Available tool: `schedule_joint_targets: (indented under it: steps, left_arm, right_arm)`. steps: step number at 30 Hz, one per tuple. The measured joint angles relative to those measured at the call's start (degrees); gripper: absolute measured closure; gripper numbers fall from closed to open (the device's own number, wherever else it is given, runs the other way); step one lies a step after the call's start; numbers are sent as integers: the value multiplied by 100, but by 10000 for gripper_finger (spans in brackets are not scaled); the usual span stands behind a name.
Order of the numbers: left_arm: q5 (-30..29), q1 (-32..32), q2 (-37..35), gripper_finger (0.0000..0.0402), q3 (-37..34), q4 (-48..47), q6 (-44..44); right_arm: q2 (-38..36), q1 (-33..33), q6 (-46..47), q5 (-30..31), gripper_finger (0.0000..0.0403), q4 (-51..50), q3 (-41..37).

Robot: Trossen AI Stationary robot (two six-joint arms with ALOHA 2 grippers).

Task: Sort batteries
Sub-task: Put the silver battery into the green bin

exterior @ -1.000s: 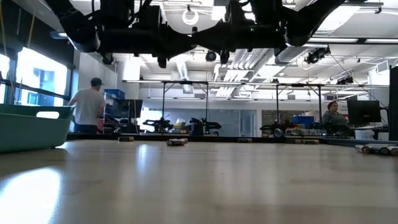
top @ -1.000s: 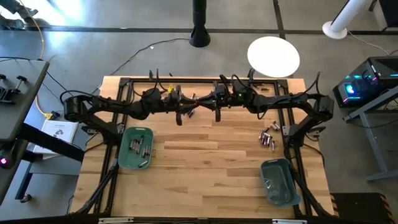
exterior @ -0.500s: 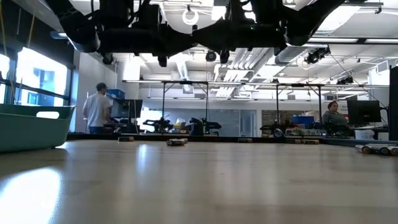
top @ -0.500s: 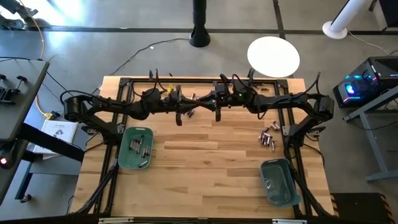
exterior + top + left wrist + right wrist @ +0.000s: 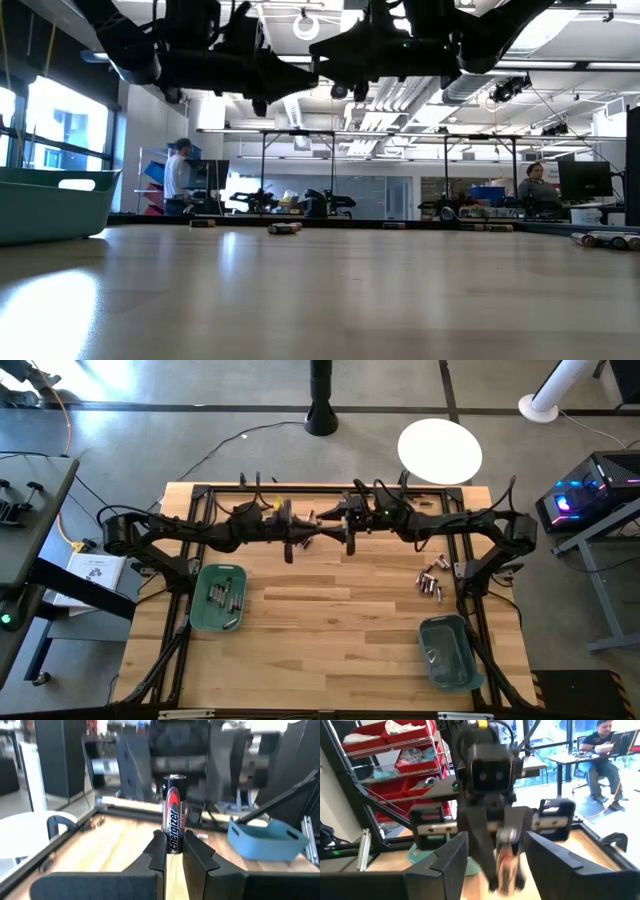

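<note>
The left end effector (image 5: 173, 851) pinches an Energizer battery (image 5: 173, 813) upright above the worktop (image 5: 330, 620), just after a hand-over, while the right end effector (image 5: 495, 852) facing it stands wide open, empty; next comes the teal bin (image 5: 220, 598).

Wooden table (image 5: 330, 615); two teal bins (image 5: 220, 598) (image 5: 447, 652); loose batteries (image 5: 431, 580) near right edge.

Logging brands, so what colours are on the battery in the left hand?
Black with a red stripe, silver cap on the battery; left wrist view shows it best.
</note>
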Motion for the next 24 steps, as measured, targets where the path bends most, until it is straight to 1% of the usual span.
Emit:
schedule_joint_targets:
  steps: [3, 5, 7, 11, 12, 14, 17, 19, 22, 24]
  left_arm:
    - [-52, -8, 0, 378, 0, -301, 7]
    - [-196, -33, -28, 378, 0, -553, 15]
    - [-389, -69, -171, 378, 0, -1074, 87]
    - [-1095, -213, -846, 381, 0, -2739, 153]
    - [-1263, -273, -1093, 381, 6, -3254, 105]
    - [-1628, -417, -1580, 381, 125, -4619, -143]
    - [-2190, -777, -2194, 381, 475, -6929, -860]
    - [-2373, -1114, -2478, 382, 747, -8404, -1617]
    - [-2318, -1781, -2732, 382, 1082, -10205, -3130]
    - [-2041, -2371, -2826, 382, 1190, -10980, -4332]
  right_arm:
    - [-103, -95, -48, 173, 207, 8, 0]
    - [-195, -181, -55, 267, 206, 15, 0]
    - [-304, -269, -108, 278, 206, -21, 0]
    - [-520, -406, -282, 285, 206, -164, 0]
    - [-545, -431, -343, 283, 206, -239, 0]
    - [-549, -465, -452, 285, 206, -295, 0]
    - [-494, -489, -656, 283, 206, -313, 0]
    - [-408, -489, -908, 285, 206, -316, 0]
    - [-229, -489, -1230, 287, 206, -130, 0]
    - [-122, -489, -1343, 287, 206, 55, 0]
